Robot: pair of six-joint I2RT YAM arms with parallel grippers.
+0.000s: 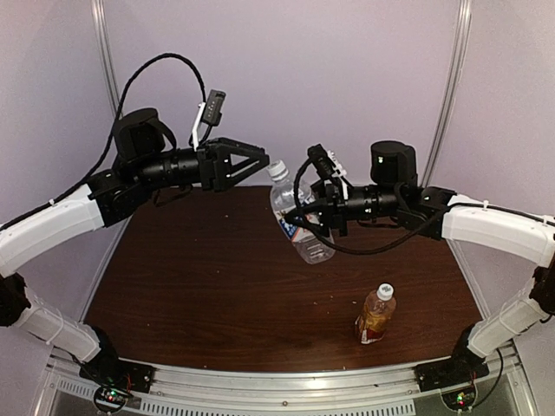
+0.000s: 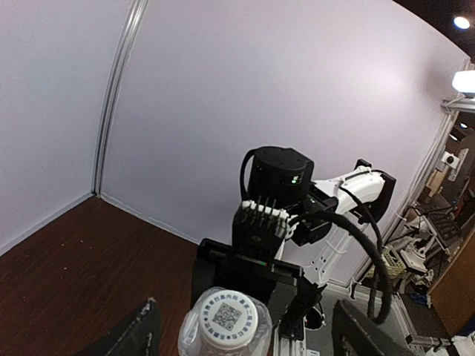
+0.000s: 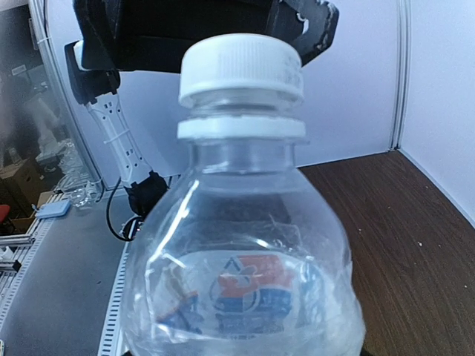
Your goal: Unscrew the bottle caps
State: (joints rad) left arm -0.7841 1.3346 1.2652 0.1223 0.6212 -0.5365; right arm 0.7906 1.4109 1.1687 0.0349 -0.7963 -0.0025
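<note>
The clear bottle [image 1: 299, 227] hangs tilted above the table [image 1: 191, 286], with the right gripper [image 1: 309, 222] clamped round its labelled body. Its white cap [image 1: 276, 169] faces the left gripper [image 1: 260, 166], whose jaws stand spread on either side of the cap, touching nothing (the wrist view shows gaps on both sides). The amber bottle [image 1: 375, 314] stands upright below and right of the clear bottle, capped. 0 of 2 caps are off. Judgement: the bottle wall is thin, creased and likely to buckle, so grip the stiff ribbed cap squarely.
</note>
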